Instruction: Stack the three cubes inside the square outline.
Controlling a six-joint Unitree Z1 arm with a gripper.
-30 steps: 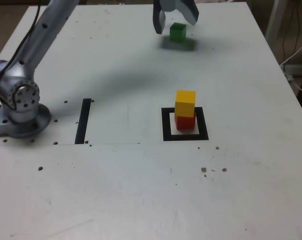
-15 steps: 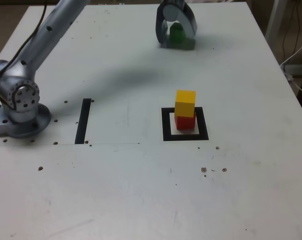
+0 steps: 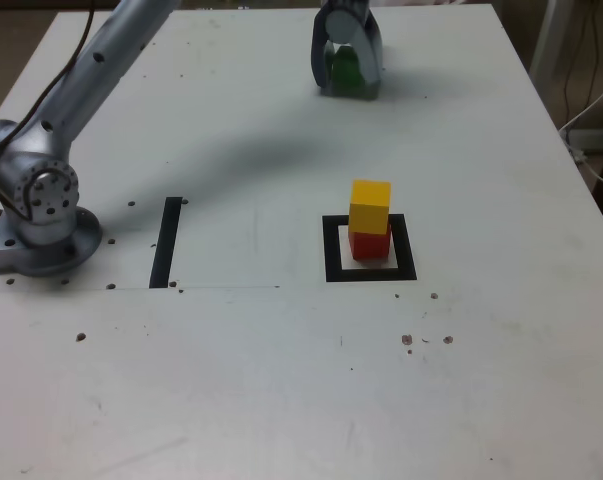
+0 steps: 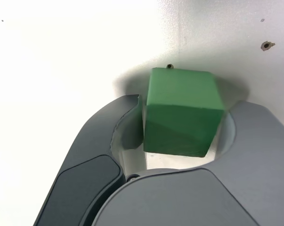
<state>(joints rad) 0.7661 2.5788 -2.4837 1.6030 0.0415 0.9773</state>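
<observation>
Green cube [image 4: 182, 113]: seated between the jaws of the tool, on the worktop at the far side of the exterior view; seen there as a green patch [image 3: 345, 68] partly hidden by the jaws.
Tool [image 3: 348, 72]: lowered over the green cube, one jaw on each side; in the wrist view [image 4: 179, 141] small gaps still show between the jaws and the cube's faces, so the tool is taken as not yet closed onto the cube, which is still resting on the worktop.
Arm [image 3: 86, 75]: shown reaching from its base [image 3: 36, 225] at the exterior view's left across to the far side of the worktop.
Yellow cube [image 3: 370, 206]: stacked on the red cube, well apart from the tool.
Red cube [image 3: 368, 245]: set inside the square outline, under the yellow cube.
Square outline [image 3: 332, 250]: black tape frame with a white centre, near the middle of the worktop.
Tape strip [image 3: 166, 241]: straight black strip, toward the exterior view's left of the outline, near the base.
Worktop [image 3: 281, 380]: pale grey, marked with small holes.
</observation>
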